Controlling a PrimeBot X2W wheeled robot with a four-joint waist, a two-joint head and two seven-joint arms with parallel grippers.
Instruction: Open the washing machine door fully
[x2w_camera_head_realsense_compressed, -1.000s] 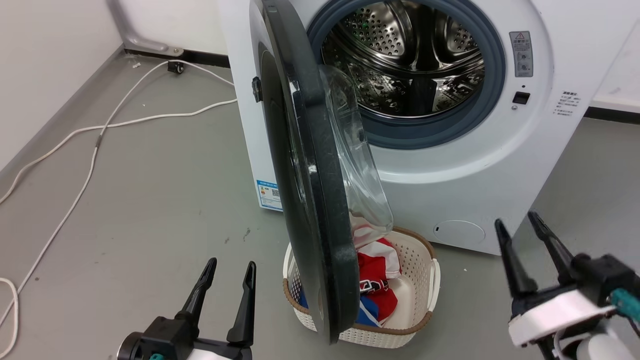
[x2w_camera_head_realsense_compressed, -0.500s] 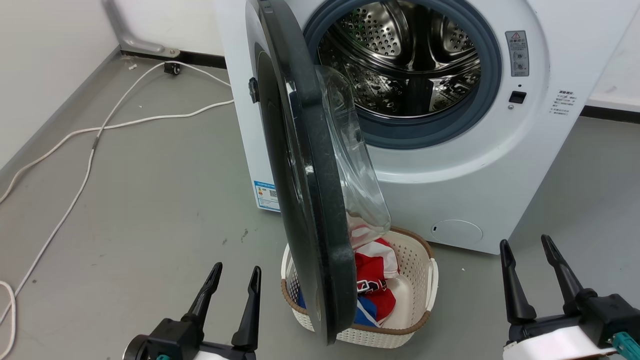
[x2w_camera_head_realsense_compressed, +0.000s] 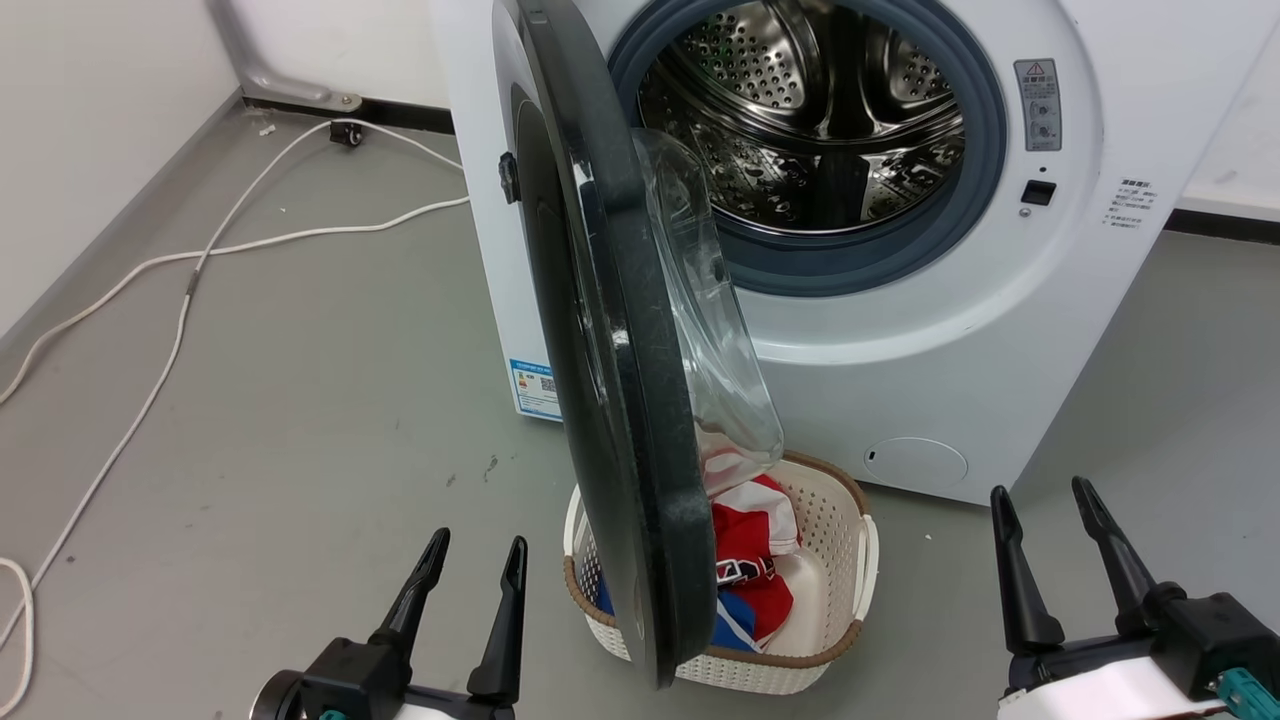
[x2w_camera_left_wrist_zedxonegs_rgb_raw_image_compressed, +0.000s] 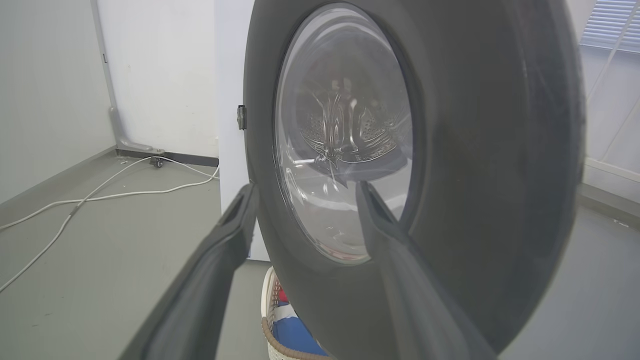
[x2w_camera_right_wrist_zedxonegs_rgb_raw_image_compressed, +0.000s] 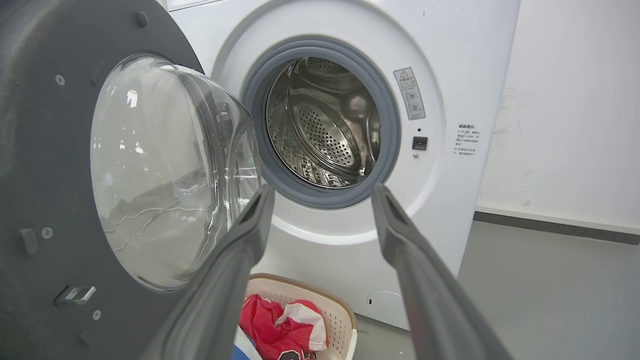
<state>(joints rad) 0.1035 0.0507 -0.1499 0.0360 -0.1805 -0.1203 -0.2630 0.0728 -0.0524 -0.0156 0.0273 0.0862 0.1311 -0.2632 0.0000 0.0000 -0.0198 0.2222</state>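
Observation:
The white washing machine (x2w_camera_head_realsense_compressed: 900, 370) stands ahead with its steel drum (x2w_camera_head_realsense_compressed: 820, 120) exposed. The washing machine door (x2w_camera_head_realsense_compressed: 640, 400) hangs swung out on its left hinge, edge-on to me, its glass bowl (x2w_camera_head_realsense_compressed: 710, 330) facing the drum. My left gripper (x2w_camera_head_realsense_compressed: 478, 545) is open at the lower left, short of the door's outer side. From the left wrist, that gripper (x2w_camera_left_wrist_zedxonegs_rgb_raw_image_compressed: 304, 192) points at the door's glossy outer face (x2w_camera_left_wrist_zedxonegs_rgb_raw_image_compressed: 475, 150). My right gripper (x2w_camera_head_realsense_compressed: 1040, 492) is open at the lower right, apart from everything. From the right wrist, this gripper (x2w_camera_right_wrist_zedxonegs_rgb_raw_image_compressed: 322, 192) faces the drum opening (x2w_camera_right_wrist_zedxonegs_rgb_raw_image_compressed: 325, 125), with the door's inner face (x2w_camera_right_wrist_zedxonegs_rgb_raw_image_compressed: 50, 150) at the left.
A cream laundry basket (x2w_camera_head_realsense_compressed: 840, 560) holding red, white and blue clothes (x2w_camera_head_realsense_compressed: 750, 560) sits on the floor under the door's lower edge. White cables (x2w_camera_head_realsense_compressed: 200, 260) trail across the grey floor at the left. A wall (x2w_camera_head_realsense_compressed: 80, 120) runs along the far left.
My right gripper has dropped lower and drawn back in the head view. The left gripper shifted slightly right. The door's angle looks the same.

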